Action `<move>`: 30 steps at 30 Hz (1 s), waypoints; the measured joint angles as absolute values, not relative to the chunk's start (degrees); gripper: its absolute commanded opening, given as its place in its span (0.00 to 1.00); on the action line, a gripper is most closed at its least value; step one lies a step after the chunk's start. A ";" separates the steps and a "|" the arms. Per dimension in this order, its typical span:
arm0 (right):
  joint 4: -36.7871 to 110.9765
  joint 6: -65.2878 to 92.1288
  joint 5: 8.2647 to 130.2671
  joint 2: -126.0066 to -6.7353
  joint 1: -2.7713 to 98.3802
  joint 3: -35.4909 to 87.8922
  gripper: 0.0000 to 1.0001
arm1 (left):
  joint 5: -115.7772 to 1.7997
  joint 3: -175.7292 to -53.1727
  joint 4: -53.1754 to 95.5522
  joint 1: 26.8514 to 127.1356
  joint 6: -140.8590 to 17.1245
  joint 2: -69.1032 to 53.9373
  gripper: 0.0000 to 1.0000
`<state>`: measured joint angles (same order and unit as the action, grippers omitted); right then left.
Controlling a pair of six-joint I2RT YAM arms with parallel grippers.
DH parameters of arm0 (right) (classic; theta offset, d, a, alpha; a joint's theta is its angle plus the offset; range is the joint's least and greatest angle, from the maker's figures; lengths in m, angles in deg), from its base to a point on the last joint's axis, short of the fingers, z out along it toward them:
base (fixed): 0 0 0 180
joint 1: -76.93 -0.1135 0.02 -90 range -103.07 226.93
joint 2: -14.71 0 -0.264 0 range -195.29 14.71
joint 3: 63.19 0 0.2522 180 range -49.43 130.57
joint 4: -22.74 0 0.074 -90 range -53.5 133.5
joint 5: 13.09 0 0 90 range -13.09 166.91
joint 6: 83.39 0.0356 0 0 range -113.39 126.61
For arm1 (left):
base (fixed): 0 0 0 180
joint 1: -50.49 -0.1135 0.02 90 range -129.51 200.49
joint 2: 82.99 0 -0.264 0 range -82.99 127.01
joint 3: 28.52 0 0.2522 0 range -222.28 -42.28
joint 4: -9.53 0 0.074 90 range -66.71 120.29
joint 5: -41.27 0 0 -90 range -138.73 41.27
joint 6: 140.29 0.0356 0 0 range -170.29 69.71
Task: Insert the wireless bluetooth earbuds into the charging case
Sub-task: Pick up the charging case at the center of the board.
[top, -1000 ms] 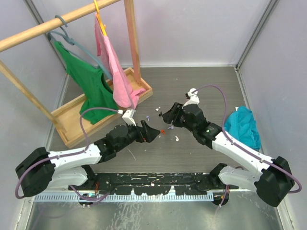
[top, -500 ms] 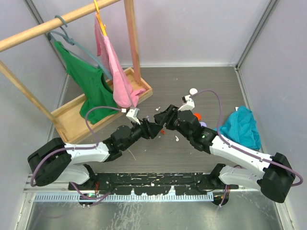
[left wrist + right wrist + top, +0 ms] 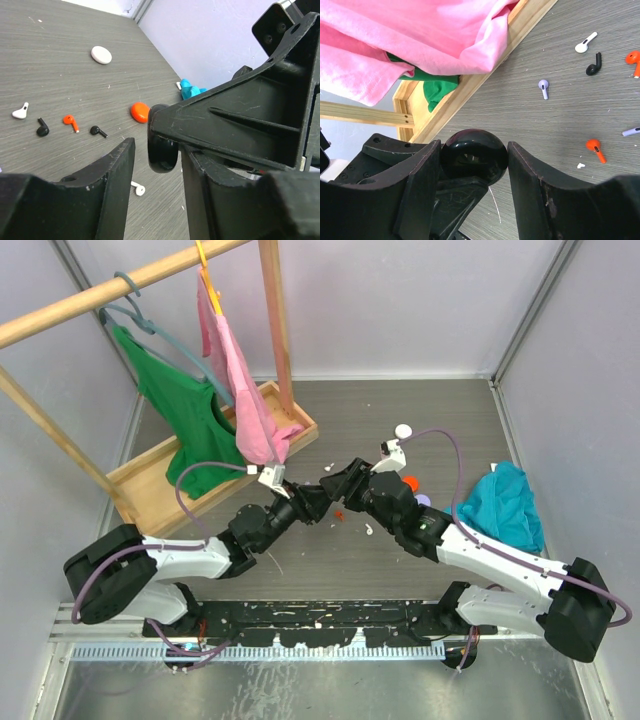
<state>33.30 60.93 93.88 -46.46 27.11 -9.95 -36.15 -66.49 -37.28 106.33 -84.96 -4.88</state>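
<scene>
While right gripper (image 3: 474, 150) clamps black case (image 3: 475, 159) midway btwn near & far edges, left gripper (image 3: 155, 160) spread round it, a mistimed release could drop it among earbuds (image 3: 70, 121).

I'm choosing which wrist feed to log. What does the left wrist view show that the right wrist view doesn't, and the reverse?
Only the left wrist view: a white round case, an orange round case and a teal cloth. Only the right wrist view: the pink garment, green garment and wooden rack base. Both: the black case held in the right end effector, plus loose earbuds.
</scene>
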 measured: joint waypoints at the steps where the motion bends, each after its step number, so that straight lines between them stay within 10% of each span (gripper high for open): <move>1: 33.25 61.02 93.88 -46.46 27.11 -9.97 0.54 | -35.91 -66.42 -37.57 106.33 -84.85 -4.77 0.35; 13: 32.10 60.45 93.31 -47.48 26.89 -10.15 0.80 | -34.97 -65.33 -38.88 106.52 -82.36 -4.47 0.01; 30: 33.49 29.57 75.28 -41.10 36.57 -8.48 0.96 | -57.39 -63.25 -34.44 95.14 -84.55 -7.11 0.00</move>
<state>33.49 29.57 75.28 -41.10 36.57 -8.48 -57.39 -63.25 -34.44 95.14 -84.55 -7.11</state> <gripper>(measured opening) 0.963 0.243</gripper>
